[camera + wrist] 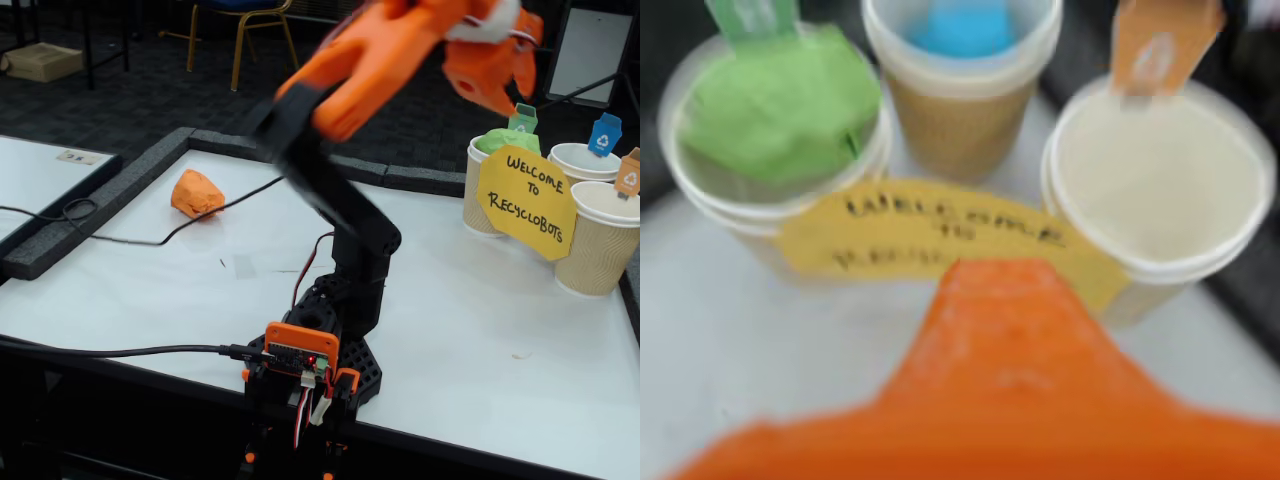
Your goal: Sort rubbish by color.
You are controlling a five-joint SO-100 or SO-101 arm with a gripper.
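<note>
Orange plastic of the gripper (pixel 1010 300) fills the bottom of the wrist view, and only one finger is visible, so I cannot tell from here if the jaws are wide or narrow. Above it stand three paper cups. The left cup (pixel 700 190) holds the green wad (pixel 775 105), the middle cup (pixel 960 120) holds the light blue wad (pixel 962 30), and the right cup (pixel 1230 240) looks empty, under an orange tag (pixel 1160 45). A yellow sign (pixel 900 240) hangs before them.

In the fixed view the arm (pixel 340 200) is blurred and raised near the cups (pixel 600 250), with the gripper (pixel 490 85) high above the table (pixel 480 340). It seems to carry nothing, but the blur hides the jaws. The orange wad (pixel 197 193) lies alone on the table, well apart from the cups, touching a black cable (pixel 130 240).

I judge that two wads are sorted and the orange one remains. To do this well, the arm should swing back, open wide, come down over the wad and close without catching the cable.
</note>
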